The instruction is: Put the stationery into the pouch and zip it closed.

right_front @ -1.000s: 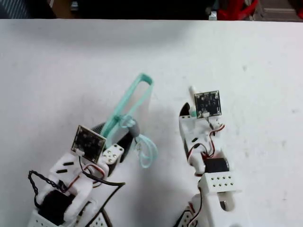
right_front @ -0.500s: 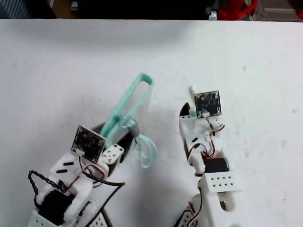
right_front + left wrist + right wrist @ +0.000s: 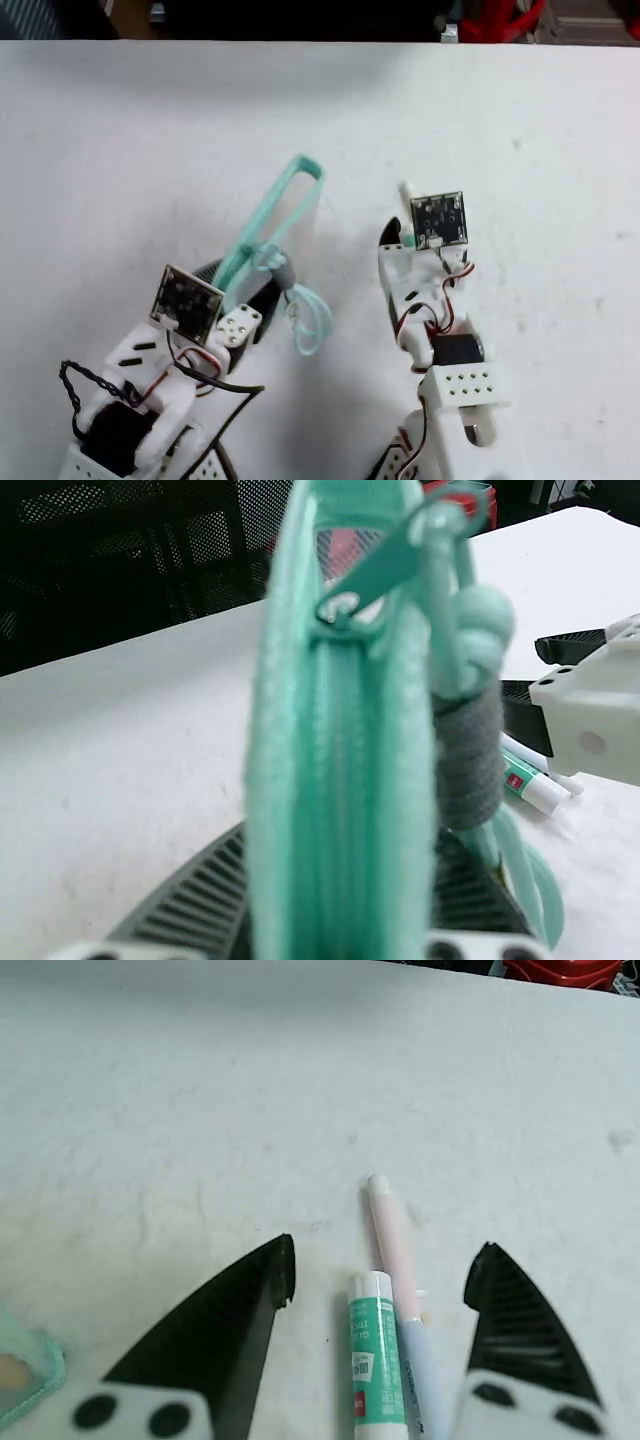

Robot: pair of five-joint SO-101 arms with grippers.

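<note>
Gripping the pouch (image 3: 330,780) on its edge, my left pincer (image 3: 335,880) is clenched around its near end. In the high view the pouch (image 3: 280,220) runs away from that pincer (image 3: 245,300) toward 1 o'clock, well apart from the stationery. Its cord loop (image 3: 310,320) trails on the table (image 3: 150,120) at about 4 o'clock of the left pincer.

My right pincer (image 3: 388,1255) is released, jaws spread wide above the table. A glue stick (image 3: 377,1360) and a pen (image 3: 395,1250) lie side by side between the jaws, touching neither. From above, the pen's tip (image 3: 405,190) pokes out at 12 o'clock of the right pincer (image 3: 397,232).

The near ends of both glue stick and pen are cut off by the frame edge. From above they are mostly hidden under my wrist. The zipper pull (image 3: 375,565) sits near the pouch's gripped end, but I cannot tell whether the zip is open.
</note>
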